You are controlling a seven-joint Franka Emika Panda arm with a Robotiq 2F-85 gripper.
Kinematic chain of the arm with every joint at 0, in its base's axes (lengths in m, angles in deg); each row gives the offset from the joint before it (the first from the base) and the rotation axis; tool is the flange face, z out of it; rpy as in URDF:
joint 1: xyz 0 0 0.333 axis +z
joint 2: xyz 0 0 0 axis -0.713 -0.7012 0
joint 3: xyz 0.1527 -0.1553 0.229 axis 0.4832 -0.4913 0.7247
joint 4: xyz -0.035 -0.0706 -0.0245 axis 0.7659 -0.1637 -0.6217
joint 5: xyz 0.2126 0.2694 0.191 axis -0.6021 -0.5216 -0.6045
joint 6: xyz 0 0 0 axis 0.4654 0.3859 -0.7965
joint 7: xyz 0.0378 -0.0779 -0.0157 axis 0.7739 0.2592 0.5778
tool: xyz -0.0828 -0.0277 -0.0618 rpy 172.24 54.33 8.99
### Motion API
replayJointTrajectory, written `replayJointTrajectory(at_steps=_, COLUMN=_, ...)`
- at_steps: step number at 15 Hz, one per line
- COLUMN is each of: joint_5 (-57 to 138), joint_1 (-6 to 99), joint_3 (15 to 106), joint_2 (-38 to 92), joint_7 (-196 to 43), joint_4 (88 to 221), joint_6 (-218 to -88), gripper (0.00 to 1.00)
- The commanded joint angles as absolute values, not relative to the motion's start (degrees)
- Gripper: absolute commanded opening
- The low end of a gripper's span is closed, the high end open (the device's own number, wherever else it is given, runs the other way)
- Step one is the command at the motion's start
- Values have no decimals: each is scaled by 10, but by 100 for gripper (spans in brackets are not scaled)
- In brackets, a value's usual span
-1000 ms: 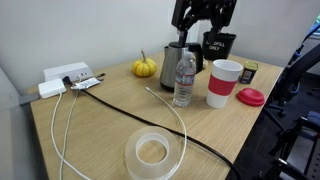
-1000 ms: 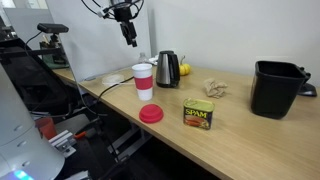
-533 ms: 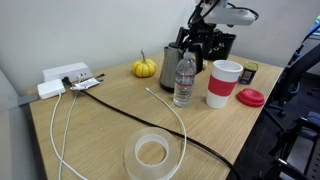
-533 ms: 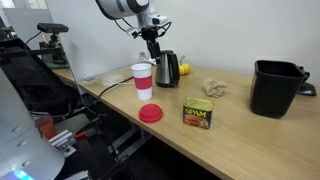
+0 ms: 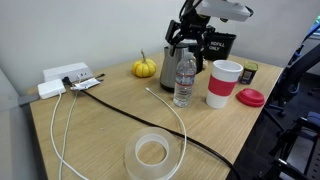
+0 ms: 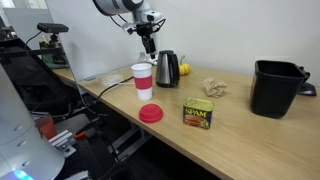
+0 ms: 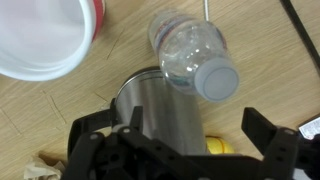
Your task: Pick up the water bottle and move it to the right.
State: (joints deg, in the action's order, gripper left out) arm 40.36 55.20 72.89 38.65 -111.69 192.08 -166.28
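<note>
Eyes on the water bottle [image 5: 185, 80]: in an exterior view it stands upright on the wooden table [image 5: 100, 125], just right of the frame's centre. It's small, clear and ribbed, with a white cap on top and a pale label band round its middle. The top of the cap sits about level with the top of the steel kettle [image 5: 175, 57] directly behind it. The two are very close, and I can't tell whether they touch. To the right in that frame stands the white cup with the red sleeve [image 5: 224, 83], near the bottle but apart from it. A red lid [image 5: 251, 97] lies further right, and a little yellow pumpkin [image 5: 145, 67] sits to the left of the kettle.

Up top, the gripper [image 5: 188, 38] hovers above the kettle and bottle, fingers spread wide and holding nothing.

The wrist view looks straight down. The bottle [image 7: 185, 45] sits in the upper middle, its cap the nearest part and the ridged clear shoulder fanning out behind. The kettle [image 7: 160, 105] lies below it in the frame and the cup [image 7: 40, 35] fills the upper left corner. The gripper [image 7: 170, 130] comes in along the bottom edge, its two dark fingers [image 7: 85, 135] far apart on either side of the kettle and well clear of the bottle.
</note>
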Motion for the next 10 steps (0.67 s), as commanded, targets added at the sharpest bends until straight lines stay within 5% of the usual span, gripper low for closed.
replayJointTrajectory(at_steps=1, joint_5=390, joint_1=562, joint_3=733, joint_2=404, joint_7=-1098, joint_4=1926, joint_6=-1651, gripper=100)
replayJointTrajectory(at_steps=10, joint_5=402, joint_1=577, joint_3=743, joint_2=407, joint_7=-1115, joint_4=1922, joint_6=-1656, gripper=100)
